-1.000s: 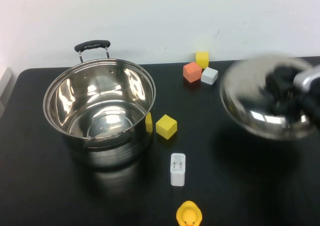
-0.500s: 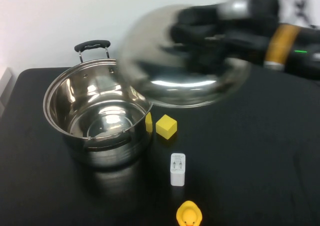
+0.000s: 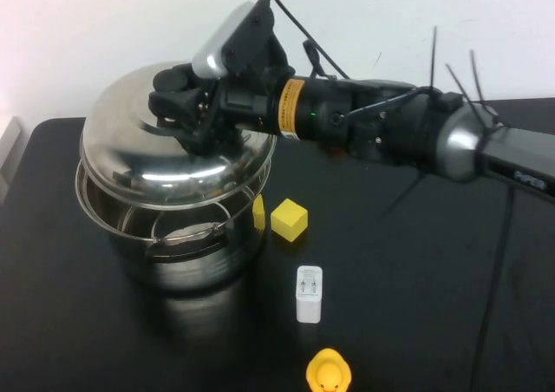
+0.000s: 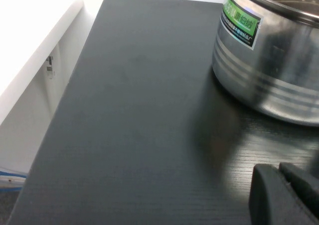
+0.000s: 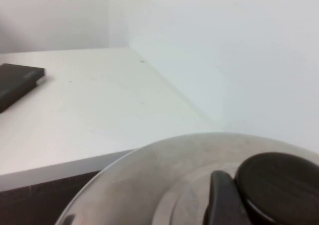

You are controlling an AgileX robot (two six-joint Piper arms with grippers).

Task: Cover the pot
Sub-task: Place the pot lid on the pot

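One pot point(image 3: 173, 245), one lid point(image 3: 147, 149), two yellow cubes point(image 3: 289, 219), one charger point(image 3: 309, 294), one duck point(image 3: 328, 373).

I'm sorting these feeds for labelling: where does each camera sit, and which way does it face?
High view: raised on the robot's side, looking down at the table; the right gripper holds the lid over the pot.
Left wrist view: low beside the pot; the left gripper hangs over the table.
Right wrist view: just above the lid, facing the wall; the right gripper at its knob.
All show steel cookware.
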